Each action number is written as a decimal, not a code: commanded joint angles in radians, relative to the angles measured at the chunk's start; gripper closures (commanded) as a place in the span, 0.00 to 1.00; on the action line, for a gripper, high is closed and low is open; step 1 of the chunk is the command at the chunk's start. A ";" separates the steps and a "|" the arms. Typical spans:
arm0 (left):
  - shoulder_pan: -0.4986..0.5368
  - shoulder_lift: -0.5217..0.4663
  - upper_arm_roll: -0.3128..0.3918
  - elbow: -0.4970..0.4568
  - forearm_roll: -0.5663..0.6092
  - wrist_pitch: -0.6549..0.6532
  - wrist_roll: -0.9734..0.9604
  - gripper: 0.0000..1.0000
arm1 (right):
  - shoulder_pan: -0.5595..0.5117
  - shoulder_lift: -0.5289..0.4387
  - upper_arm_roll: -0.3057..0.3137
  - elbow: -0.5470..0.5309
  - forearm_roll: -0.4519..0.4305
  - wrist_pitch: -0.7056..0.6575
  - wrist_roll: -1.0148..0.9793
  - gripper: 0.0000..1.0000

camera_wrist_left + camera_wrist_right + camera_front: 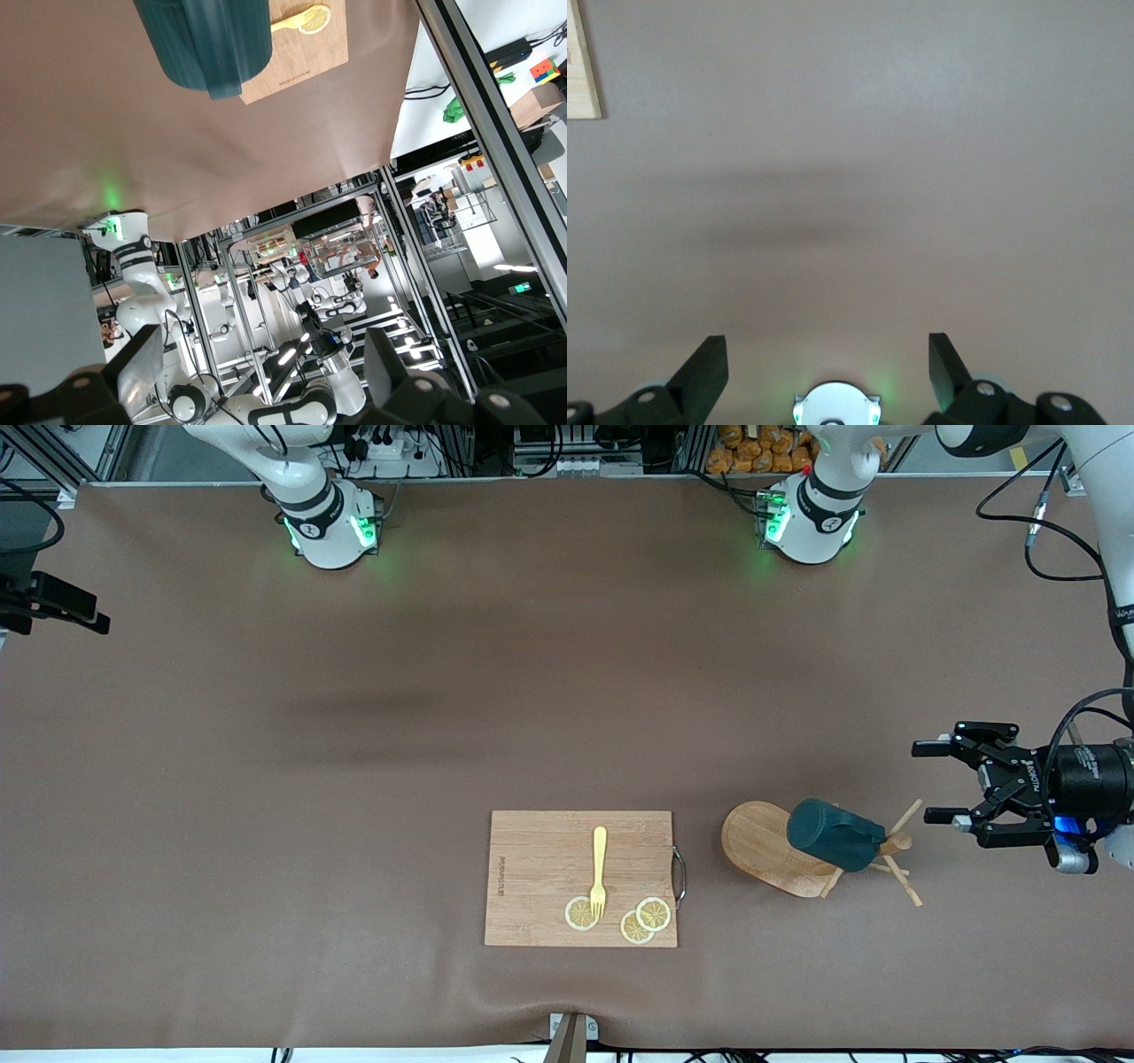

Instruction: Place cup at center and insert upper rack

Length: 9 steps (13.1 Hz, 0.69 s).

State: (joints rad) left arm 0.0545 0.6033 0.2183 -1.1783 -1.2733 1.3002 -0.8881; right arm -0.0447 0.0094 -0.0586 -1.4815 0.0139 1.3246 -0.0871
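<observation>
The cup (pixel 834 834) hung on the standing rack (pixel 771 849) near the worktop's left-arm end, the left hand (pixel 941 781) spread wide and bare beside it, the right hand (pixel 827 365) waiting released over bare worktop; placing the cup seemed done.

Sitting on the tabletop (pixel 266 797) are one cutting board (pixel 540 850), one yellow fork (pixel 599 871), three lemon slices (pixel 654 913), one dark teal cup (pixel 833 834) and one wooden rack (pixel 764 849).
</observation>
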 commanded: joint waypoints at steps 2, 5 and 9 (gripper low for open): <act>-0.019 -0.078 0.003 -0.015 0.151 0.005 0.058 0.00 | -0.004 -0.019 0.011 -0.013 -0.020 -0.010 0.007 0.00; -0.053 -0.137 0.000 -0.015 0.297 0.040 0.116 0.00 | -0.006 -0.017 0.011 -0.011 -0.020 0.007 0.003 0.00; -0.097 -0.178 -0.010 -0.015 0.463 0.050 0.184 0.00 | -0.001 -0.017 0.011 -0.013 -0.041 0.038 0.003 0.00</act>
State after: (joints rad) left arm -0.0234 0.4518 0.2119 -1.1755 -0.8763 1.3335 -0.7358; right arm -0.0445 0.0090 -0.0556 -1.4826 -0.0016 1.3519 -0.0872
